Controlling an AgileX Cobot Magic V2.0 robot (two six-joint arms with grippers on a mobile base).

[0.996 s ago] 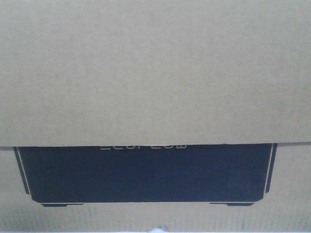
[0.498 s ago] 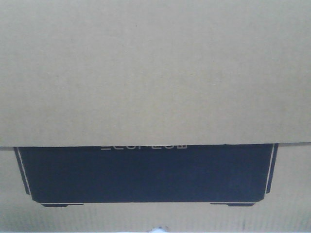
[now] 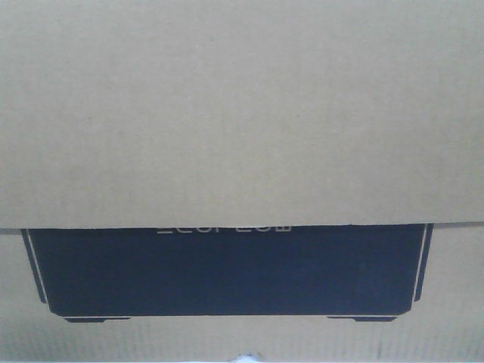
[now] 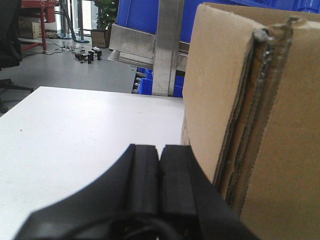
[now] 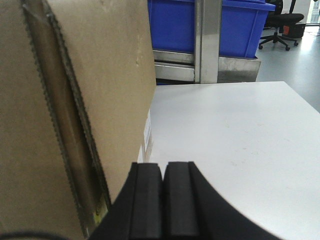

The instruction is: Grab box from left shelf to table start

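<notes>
— Is any writing to be made out on the box (image 3: 242, 113)?

— One line of pale lettering (image 3: 223, 227) is seen at the top of the navy-blue panel (image 3: 227, 272), but only its lower half shows below the cardboard flap, so it cannot be read.

— And on the side seen from the right wrist?

— A white label (image 5: 148, 131) and a yellow sticker (image 5: 100, 213) are seen edge-on; nothing on them can be read.

— Is anything legible elsewhere?

— No readable text is found.

The box (image 4: 240, 125) stands on the white table (image 4: 75, 135).
</notes>
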